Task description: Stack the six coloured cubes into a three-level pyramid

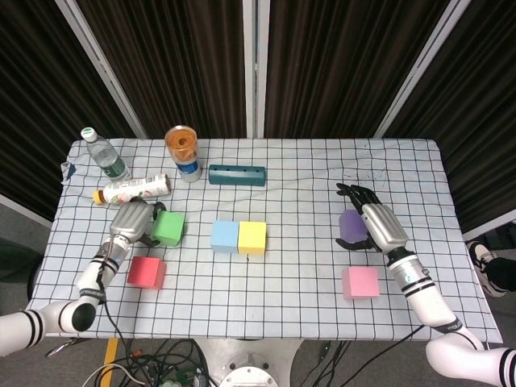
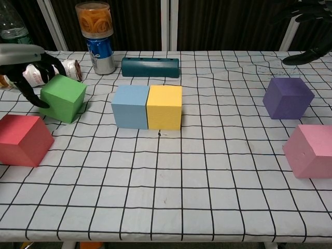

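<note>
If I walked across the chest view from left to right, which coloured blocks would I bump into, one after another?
Red cube → green cube → blue cube → yellow cube → purple cube → pink cube.

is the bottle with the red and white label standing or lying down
Lying down. The labelled bottle rests on its side on the checked table, behind the green cube, while the clear water bottle nearby stands upright.
</note>
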`<state>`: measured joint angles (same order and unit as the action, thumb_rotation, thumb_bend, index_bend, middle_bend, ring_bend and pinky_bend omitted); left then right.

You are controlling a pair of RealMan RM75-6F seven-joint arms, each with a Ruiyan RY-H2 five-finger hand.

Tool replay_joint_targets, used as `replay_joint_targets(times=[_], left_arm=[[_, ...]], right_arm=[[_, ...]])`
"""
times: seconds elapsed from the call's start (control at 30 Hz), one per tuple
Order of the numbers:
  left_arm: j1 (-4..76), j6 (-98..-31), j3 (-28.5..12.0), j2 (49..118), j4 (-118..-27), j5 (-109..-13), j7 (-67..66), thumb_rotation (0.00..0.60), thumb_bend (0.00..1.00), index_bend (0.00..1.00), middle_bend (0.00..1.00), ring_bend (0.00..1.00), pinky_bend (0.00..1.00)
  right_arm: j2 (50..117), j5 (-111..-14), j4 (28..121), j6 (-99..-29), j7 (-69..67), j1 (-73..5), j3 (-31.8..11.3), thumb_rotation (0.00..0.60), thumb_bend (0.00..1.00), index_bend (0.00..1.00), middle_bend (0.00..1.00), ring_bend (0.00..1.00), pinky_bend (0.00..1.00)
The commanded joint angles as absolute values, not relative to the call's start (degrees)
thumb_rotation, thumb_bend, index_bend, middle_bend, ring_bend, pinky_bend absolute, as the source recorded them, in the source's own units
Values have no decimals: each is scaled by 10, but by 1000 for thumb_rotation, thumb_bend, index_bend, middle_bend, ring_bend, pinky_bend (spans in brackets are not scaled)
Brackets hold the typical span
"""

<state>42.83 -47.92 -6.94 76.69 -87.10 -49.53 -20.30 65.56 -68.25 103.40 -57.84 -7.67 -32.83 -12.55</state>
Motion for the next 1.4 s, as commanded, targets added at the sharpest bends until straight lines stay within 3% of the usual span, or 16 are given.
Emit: replay_joint_targets(times=[0.03,0.23,0.5,0.63,0.73,0.9,1.4], left_arm=[[429,-481,-63,762,-875,-488,-212,600,93,271,332,333,177],[438,-477,-51,742,-892,-456,-244,600,92,133,148,137,173],[451,-482,-48,744,-881,-478,-257,600,93,133,135,122,166],[461,-472,-46,753,-862,-483,-262,600,93,196,188,127,165],[464,-473,-48,763,-852,-489,-258,600,93,302,340,214,165],[465,-474,-59,770,-850,-482,-242,600,93,390,462,316,168],[481,-510,-79,762,-942,-433,-258,600,93,388,457,326,175]], right_arm=[[655,-683,1035,-578,-75,-328,-126,600,99,0,156,0,0],[655,-683,1036,-577,-75,-328,-126,600,99,0,155,0,0],[652,-684,1038,-579,-79,-324,-127,600,99,0,155,0,0],[652,-684,1038,-580,-80,-322,-126,600,99,0,156,0,0],[653,-683,1036,-581,-83,-321,-127,600,99,0,155,0,0],[653,-686,1034,-581,-87,-319,-127,600,99,0,155,0,0],[649,-698,1030,-584,-99,-313,-126,600,99,0,156,0,0]])
